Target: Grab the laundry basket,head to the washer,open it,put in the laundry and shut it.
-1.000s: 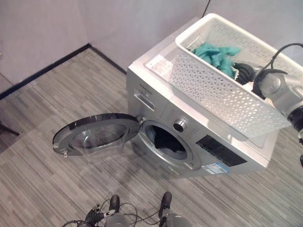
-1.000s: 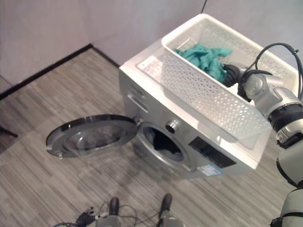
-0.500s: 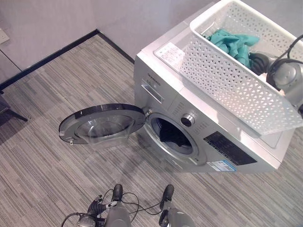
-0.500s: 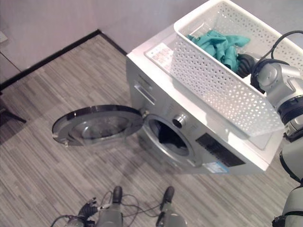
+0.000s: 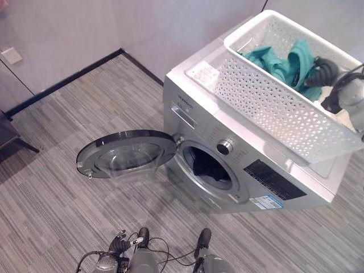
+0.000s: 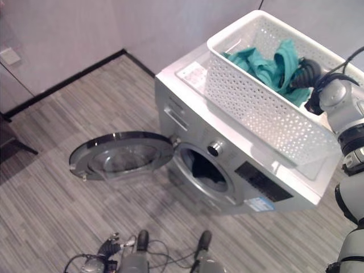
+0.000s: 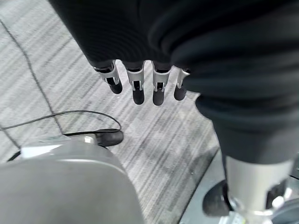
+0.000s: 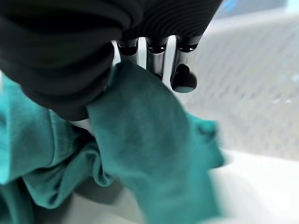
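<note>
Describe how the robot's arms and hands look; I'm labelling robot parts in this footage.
The right hand has a dark ribbed cover over its back and wrist, with silver fingers ending in dark rounded tips. The left hand looks the same. The right arm is silver-grey with rounded joints and black bands, and a black cable loops beside it.

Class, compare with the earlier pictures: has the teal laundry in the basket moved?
Yes. A fold of the teal laundry now stands raised toward the white basket's top rim, pinched in the right robot hand; earlier it lay low inside.
</note>
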Tool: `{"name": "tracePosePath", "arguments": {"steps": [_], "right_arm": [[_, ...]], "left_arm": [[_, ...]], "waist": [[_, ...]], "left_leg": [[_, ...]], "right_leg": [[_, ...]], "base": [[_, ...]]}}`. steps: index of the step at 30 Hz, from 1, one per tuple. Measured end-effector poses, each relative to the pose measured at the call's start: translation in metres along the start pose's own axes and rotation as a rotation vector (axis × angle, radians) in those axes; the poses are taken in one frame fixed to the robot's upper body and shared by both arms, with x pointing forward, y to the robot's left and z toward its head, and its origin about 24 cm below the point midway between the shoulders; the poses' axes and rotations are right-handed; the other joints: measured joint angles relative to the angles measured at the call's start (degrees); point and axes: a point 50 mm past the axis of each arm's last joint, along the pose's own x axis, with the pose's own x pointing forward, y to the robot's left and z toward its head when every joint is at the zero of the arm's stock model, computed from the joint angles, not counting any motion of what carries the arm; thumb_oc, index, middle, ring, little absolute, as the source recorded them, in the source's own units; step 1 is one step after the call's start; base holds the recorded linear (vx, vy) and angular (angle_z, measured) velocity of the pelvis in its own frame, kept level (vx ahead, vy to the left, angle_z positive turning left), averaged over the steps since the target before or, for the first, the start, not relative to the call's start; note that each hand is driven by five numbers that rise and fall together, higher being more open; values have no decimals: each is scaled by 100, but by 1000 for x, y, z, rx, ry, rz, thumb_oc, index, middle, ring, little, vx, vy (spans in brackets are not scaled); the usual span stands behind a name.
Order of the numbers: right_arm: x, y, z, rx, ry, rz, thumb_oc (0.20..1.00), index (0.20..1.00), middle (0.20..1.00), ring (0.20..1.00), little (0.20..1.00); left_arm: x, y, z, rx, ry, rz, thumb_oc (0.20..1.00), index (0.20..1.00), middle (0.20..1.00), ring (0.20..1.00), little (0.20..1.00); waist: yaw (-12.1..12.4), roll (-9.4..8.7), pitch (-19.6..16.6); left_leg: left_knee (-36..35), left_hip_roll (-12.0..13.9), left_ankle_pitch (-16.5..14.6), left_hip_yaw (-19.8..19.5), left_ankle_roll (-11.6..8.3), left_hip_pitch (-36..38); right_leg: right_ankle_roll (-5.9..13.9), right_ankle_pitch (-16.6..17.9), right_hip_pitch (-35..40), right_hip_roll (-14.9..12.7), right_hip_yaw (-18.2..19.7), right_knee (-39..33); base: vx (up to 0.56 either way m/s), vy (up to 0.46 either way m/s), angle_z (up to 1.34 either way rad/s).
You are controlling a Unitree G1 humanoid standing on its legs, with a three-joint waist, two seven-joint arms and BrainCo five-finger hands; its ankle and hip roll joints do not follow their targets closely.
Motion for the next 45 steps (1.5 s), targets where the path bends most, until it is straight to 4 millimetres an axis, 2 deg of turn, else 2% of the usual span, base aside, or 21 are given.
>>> {"name": "tracePosePath", "arguments": {"steps": [2,5,7,8,14,20,24,33,37,45], "right_arm": [[-2,-2,-7,41,20,-48,200,200,200,200,200],[-2,-7,-7,92,17,-110,200,200,200,200,200],[-2,-11,-3,143,3,-176,200,200,200,200,200],[-2,-13,5,186,-33,-223,200,200,200,200,200],[-4,-27,10,242,-56,-359,200,200,200,200,200],[-11,-56,14,287,-69,-537,200,200,200,200,200],[-23,-88,10,272,-69,-675,200,200,200,200,200],[-36,-112,0,257,-43,-782,200,200,200,200,200],[-44,-132,-4,248,-28,-837,200,200,200,200,200],[-40,-131,0,229,-27,-821,200,200,200,200,200]], "left_arm": [[0,-3,-2,10,6,-6,1000,1000,1000,1000,1000],[-2,-4,-6,18,21,-9,1000,1000,1000,1000,1000],[-3,-2,-13,18,51,2,1000,1000,1000,1000,1000],[-5,0,-20,17,72,12,1000,1000,1000,1000,1000],[-9,3,-29,40,99,34,1000,1000,1000,1000,1000],[-12,4,-38,48,137,48,1000,1000,1000,1000,1000],[-12,4,-40,60,144,52,1000,1000,1000,1000,1000],[-14,2,-46,77,171,46,1000,1000,1000,1000,1000],[-15,2,-48,81,177,46,1000,1000,1000,1000,1000],[-15,4,-48,85,180,51,1000,1000,1000,1000,1000]], "waist": [[14,5,-177],[-5,-4,-389],[-25,-47,-515],[-33,-76,-599],[-38,-149,-720],[-81,-107,-757],[-147,-99,-782],[-323,-21,-929],[-330,-24,-935],[-353,-115,-1042]], "left_leg": [[-54,0,1,5,4,64],[-72,0,1,12,4,119],[-121,2,0,18,9,272],[-171,-2,13,41,16,358],[-170,-8,14,30,20,399],[-236,-17,19,45,27,552],[-249,-23,17,73,30,592],[-256,-29,0,218,52,700],[-256,-29,1,268,52,732],[-257,-30,-8,351,62,777]], "right_leg": [[5,-14,36,1,2,0],[18,-24,84,2,9,0],[34,-45,210,5,13,-1],[44,-55,258,3,32,-6],[33,-66,311,-3,31,-21],[31,-78,419,-5,43,-8],[38,-87,441,-11,62,-1],[35,-84,459,-8,202,-29],[42,-90,458,-5,249,-45],[36,-82,450,3,351,-47]], "base": [[22,6,-1],[31,13,-1],[53,27,-2],[22,18,-4],[29,31,1],[11,15,-1],[5,14,-2],[2,19,-8],[-4,8,-6],[-6,2,-5]]}}
